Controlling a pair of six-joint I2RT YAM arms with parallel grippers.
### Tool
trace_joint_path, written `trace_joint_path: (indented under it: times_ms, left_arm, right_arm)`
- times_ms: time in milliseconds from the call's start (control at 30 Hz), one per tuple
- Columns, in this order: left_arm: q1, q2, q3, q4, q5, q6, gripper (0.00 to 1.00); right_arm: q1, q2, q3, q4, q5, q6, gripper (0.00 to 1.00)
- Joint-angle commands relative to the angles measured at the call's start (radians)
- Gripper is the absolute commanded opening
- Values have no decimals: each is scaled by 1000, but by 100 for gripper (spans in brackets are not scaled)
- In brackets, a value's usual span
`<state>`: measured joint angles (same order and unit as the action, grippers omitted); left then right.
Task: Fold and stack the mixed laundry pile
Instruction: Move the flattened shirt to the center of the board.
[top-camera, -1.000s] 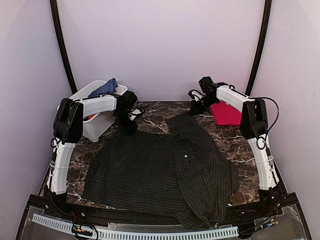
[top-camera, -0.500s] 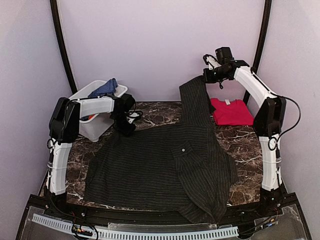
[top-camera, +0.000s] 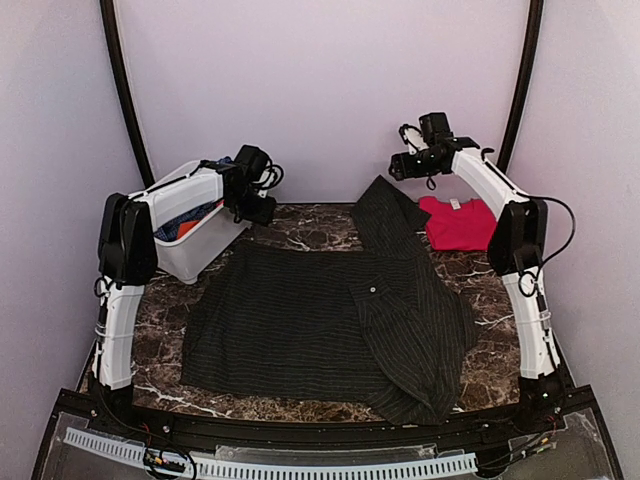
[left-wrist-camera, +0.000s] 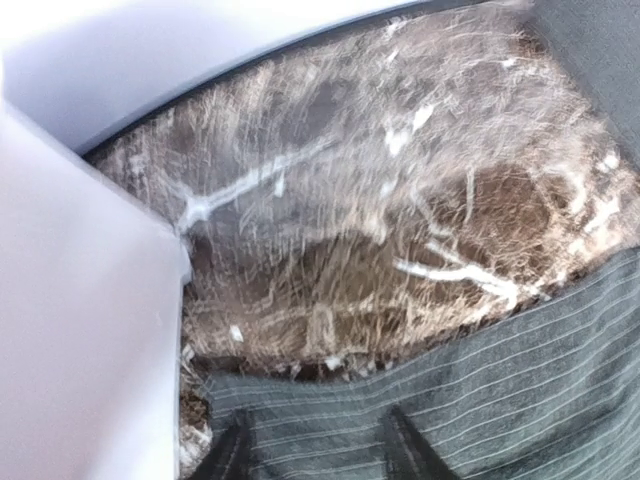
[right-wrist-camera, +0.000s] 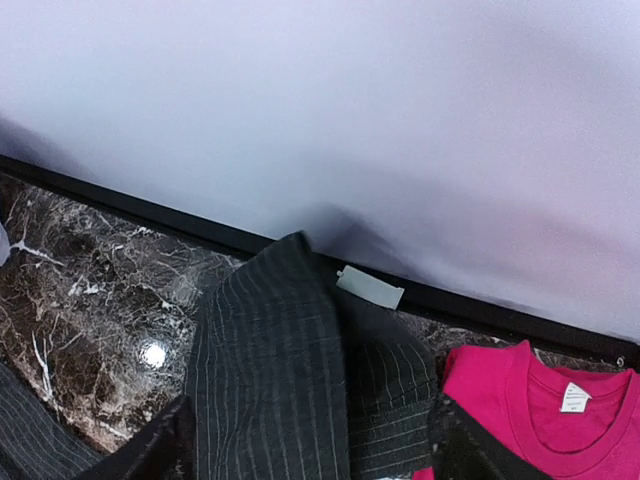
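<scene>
The marble surface (top-camera: 300, 225) carries a charcoal pinstriped shirt (top-camera: 320, 320), spread nearly flat with one end rumpled up against the back wall. A white bin (top-camera: 185, 255) stands at rear left, and a folded red cloth (top-camera: 462, 225) lies at rear right, just beside the shirt. The left fingers (left-wrist-camera: 232, 452) and right fingers (right-wrist-camera: 165, 445) hang apart above the shirt, gripping nothing. Light, limp and likely to sag, the shirt looks best pinched at a hem or shoulder seam.

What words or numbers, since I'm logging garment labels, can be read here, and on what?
No text here can be read.
Neck label in the red shirt: print too small to read.
White tag at the collar of the pinstriped shirt: looks blank, no readable marks.
</scene>
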<state>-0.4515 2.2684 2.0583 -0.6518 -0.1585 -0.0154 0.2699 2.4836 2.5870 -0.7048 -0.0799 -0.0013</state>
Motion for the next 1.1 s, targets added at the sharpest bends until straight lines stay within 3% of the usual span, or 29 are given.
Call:
trace_joint_path:
  times_ms: [0, 133, 267, 333, 433, 533, 800, 1067]
  left_arm:
    - [5, -34, 50, -57, 75, -35, 52]
    - [3, -172, -67, -60, 183, -65, 61]
    - [-15, -357, -332, 11, 244, -106, 65]
    - [-29, -448, -483, 60, 260, -142, 64]
    - [-62, -528, -674, 97, 270, -188, 63]
    - [-87, -545, -749, 104, 254, -219, 62]
    - [-95, -455, -769, 163, 227, -286, 59]
    - [-88, -338, -725, 171, 192, -314, 58]
  right_arm:
    - [-4, -144, -89, -44, -2, 0, 82]
    - [-3, -407, -440, -32, -139, 92, 82]
    - [40, -678, -905, 40, -292, 159, 76]
    - [84, -781, -1071, 49, -287, 176, 75]
    - [127, -871, -1268, 36, -298, 215, 73]
    - [137, -894, -1417, 82, -291, 248, 72]
    - [125, -649, -1403, 132, -146, 215, 65]
    - [95, -430, -1190, 86, -78, 167, 60]
